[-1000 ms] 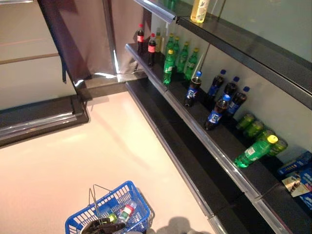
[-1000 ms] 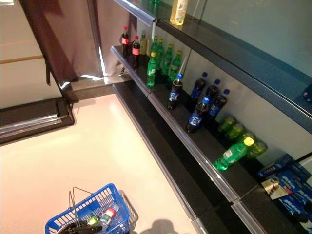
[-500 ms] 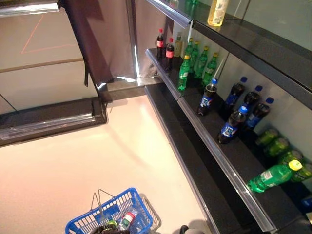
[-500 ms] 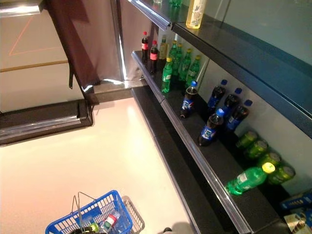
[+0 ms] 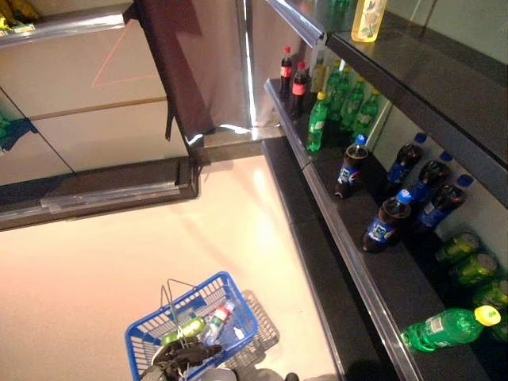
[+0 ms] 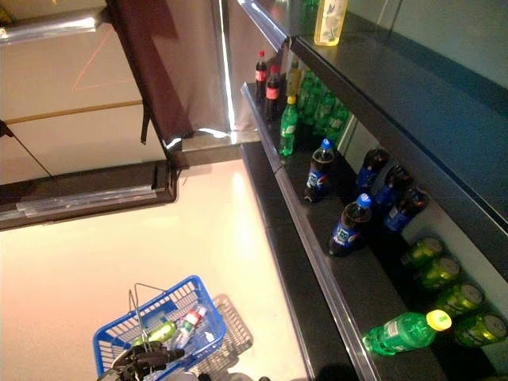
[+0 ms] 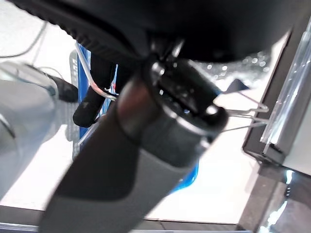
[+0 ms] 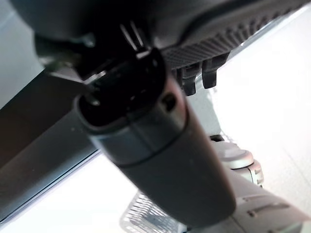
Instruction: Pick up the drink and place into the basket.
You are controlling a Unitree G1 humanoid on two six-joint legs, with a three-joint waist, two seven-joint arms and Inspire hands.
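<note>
A blue basket (image 5: 155,341) hangs low at the front over the pale floor, holding a green bottle (image 5: 187,327) and a clear red-labelled bottle (image 5: 217,321). My left hand (image 5: 181,362) is at its near rim; in the left wrist view its fingers (image 7: 91,103) curl round the wire handle (image 7: 99,92). Drinks stand on the dark shelf (image 5: 361,262) to the right: cola bottles (image 5: 288,71), green bottles (image 5: 317,123) and blue-capped dark bottles (image 5: 386,224). A green bottle (image 5: 444,327) stands upright. My right hand (image 8: 146,126) shows only in its wrist view, empty, away from the shelf.
A yellow drink (image 5: 369,20) stands on the upper shelf (image 5: 429,75). Green cans (image 5: 464,258) stand at the back of the lower shelf. A dark curtain (image 5: 194,63) hangs ahead, with a low dark ledge (image 5: 95,198) at the left.
The whole picture has shifted, so the camera moved: shelf and bottles now sit further right and lower. The basket stays at my left hand.
</note>
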